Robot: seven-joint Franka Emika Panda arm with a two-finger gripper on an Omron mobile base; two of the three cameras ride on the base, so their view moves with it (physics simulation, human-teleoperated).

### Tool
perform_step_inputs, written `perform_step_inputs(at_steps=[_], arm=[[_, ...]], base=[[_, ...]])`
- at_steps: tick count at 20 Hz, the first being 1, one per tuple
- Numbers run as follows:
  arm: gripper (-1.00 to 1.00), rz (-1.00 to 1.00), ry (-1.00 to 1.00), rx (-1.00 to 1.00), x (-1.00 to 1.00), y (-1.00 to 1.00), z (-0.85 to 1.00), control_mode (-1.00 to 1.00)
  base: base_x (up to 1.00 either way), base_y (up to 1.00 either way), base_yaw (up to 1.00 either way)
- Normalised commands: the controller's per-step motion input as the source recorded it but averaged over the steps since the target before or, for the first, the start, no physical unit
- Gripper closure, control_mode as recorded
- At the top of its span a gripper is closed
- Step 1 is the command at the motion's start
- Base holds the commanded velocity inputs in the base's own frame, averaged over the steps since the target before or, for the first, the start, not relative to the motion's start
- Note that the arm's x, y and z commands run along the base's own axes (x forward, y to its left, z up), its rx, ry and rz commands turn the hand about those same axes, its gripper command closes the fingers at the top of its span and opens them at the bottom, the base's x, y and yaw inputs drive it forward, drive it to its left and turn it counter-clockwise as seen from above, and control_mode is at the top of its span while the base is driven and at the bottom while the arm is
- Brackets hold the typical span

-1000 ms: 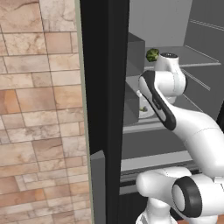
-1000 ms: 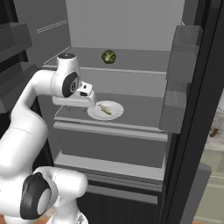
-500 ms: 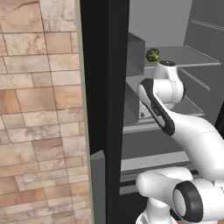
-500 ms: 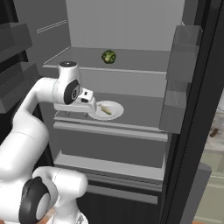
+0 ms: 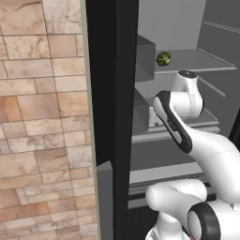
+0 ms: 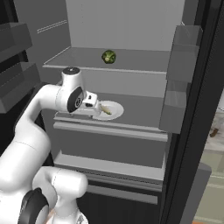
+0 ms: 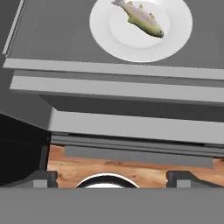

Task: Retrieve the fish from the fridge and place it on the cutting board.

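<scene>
The tall fridge with black outer panels and a grey interior stands with its door open. The small slender yellowish-green fish with a purplish-grey tail lies on a round white plate, which rests on the grey middle shelf of the fridge. In the right base view the plate sits near the middle of that shelf, with the fish on its left part.

The two-finger gripper of the white arm is at the near left edge of the middle shelf, just beside the plate. Its dark fingers are spread wide, with nothing between them. In the hand view the fish lies beyond the fingers, apart from them, near the top of the picture.

A round dark green ball-like item rests on the grey upper shelf, above the plate. Grey door bins hang on the inner face of the door at the right. A tan stone-tile wall stands to the left of the fridge in the left base view.
</scene>
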Motion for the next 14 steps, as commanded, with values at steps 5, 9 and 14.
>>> perform_step_inputs(at_steps=[5,9,14], arm=[[-1.0,0.0,-0.15,0.01,0.0,-0.47,-0.01,-1.0],[-1.0,0.0,-0.08,0.02,0.1,-0.34,0.0,-1.0],[-1.0,0.02,-0.06,0.0,0.19,-0.17,0.0,-1.0]], base=[[0.0,0.0,0.0],[0.0,0.0,0.0],[0.0,0.0,0.0]])
